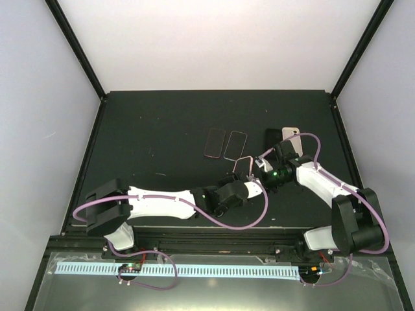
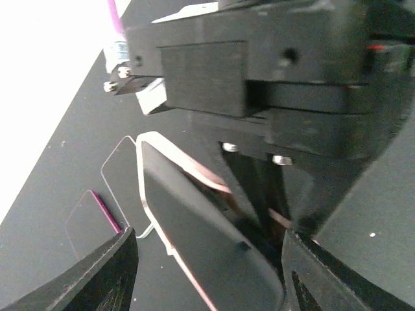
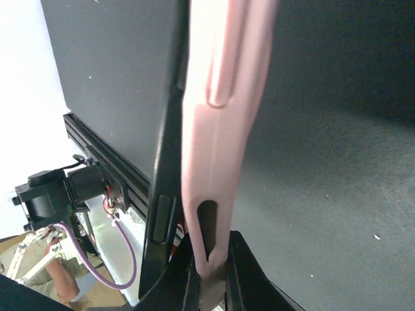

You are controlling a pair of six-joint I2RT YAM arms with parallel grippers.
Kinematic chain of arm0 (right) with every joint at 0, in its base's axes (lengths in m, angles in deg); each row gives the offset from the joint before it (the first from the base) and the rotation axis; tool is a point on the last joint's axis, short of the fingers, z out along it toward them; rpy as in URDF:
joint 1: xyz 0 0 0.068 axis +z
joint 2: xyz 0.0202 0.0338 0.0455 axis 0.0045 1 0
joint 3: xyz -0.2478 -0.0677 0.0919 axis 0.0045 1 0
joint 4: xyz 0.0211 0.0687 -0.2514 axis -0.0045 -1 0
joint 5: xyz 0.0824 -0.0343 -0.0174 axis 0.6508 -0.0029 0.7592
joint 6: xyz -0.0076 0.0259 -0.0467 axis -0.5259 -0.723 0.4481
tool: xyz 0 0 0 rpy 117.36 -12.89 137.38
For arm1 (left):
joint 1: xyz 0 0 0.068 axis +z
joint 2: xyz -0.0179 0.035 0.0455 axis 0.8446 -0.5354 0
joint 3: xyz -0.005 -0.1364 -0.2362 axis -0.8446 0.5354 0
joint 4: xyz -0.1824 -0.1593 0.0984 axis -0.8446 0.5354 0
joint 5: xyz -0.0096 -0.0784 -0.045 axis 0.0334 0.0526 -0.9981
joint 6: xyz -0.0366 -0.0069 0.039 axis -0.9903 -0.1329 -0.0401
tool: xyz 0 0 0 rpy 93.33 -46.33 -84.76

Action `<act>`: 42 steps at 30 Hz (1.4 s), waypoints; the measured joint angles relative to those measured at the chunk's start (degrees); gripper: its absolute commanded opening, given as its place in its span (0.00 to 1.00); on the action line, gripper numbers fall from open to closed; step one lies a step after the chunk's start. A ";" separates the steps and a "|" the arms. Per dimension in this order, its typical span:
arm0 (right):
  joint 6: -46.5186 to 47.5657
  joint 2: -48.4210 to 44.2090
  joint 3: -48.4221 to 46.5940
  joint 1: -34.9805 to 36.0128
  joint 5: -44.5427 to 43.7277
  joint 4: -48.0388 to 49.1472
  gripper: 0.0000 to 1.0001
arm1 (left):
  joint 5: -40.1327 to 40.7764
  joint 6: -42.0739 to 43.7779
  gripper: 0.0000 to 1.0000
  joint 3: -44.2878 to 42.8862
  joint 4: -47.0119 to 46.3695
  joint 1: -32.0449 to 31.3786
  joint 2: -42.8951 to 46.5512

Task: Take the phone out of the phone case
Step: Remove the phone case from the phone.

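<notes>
The right gripper [image 3: 207, 275] pinches the case [image 3: 220, 129] edge; the left gripper [image 2: 207, 272] gapes around the phone [image 2: 194, 233], seemingly not yet free

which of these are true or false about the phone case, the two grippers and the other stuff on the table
1. The right gripper is shut on the edge of the pink case. True.
2. The left gripper is clamped shut with nothing in it. False: its fingers stand apart, with the phone between them.
3. Two other cases lie side by side on the table. True.
4. The pink case lies flat on the table, away from both arms. False: it is held up on edge where the two grippers meet.
</notes>
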 measured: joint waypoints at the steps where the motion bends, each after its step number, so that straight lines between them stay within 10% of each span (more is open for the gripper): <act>1: 0.00 0.00 0.00 0.00 0.17 0.15 0.01 | -0.22 0.04 0.63 0.13 -0.22 -0.20 0.04; 27: 0.04 -2.73 0.26 -0.07 2.03 3.82 0.01 | 10.99 3.10 0.39 0.24 -0.11 -2.56 -2.01; 42: -0.42 -3.91 0.22 -1.07 2.25 7.21 0.01 | 19.34 9.88 0.07 0.26 -8.63 -3.21 -6.60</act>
